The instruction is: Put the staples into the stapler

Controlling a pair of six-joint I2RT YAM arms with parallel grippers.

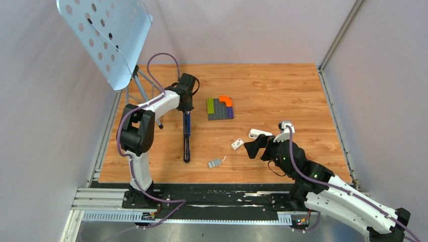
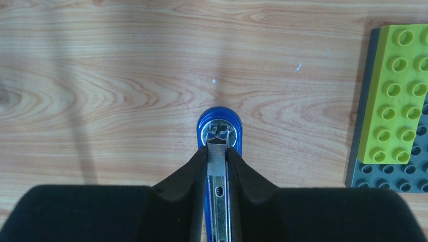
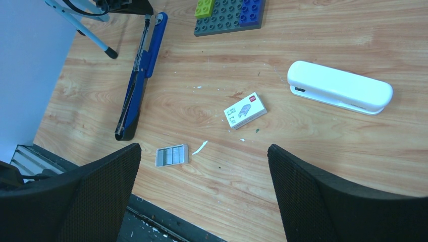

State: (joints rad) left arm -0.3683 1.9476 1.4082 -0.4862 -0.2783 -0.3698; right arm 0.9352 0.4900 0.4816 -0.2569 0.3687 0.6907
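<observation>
Right wrist view: staples (image 3: pixel 172 155), a grey strip, lie flat at eleven o'clock from the right gripper (image 3: pixel 204 196), the nearer one, jaws spread wide. Farther off, the stapler (image 3: pixel 139 75) lies unfolded, far end clenched by left gripper (image 2: pixel 218 151).

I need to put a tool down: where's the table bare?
Bare wood: the far right corner, right of the block plate and beyond the white bar; a smaller patch between blue stapler and box. Crowded: near middle, around the staple strip.
</observation>
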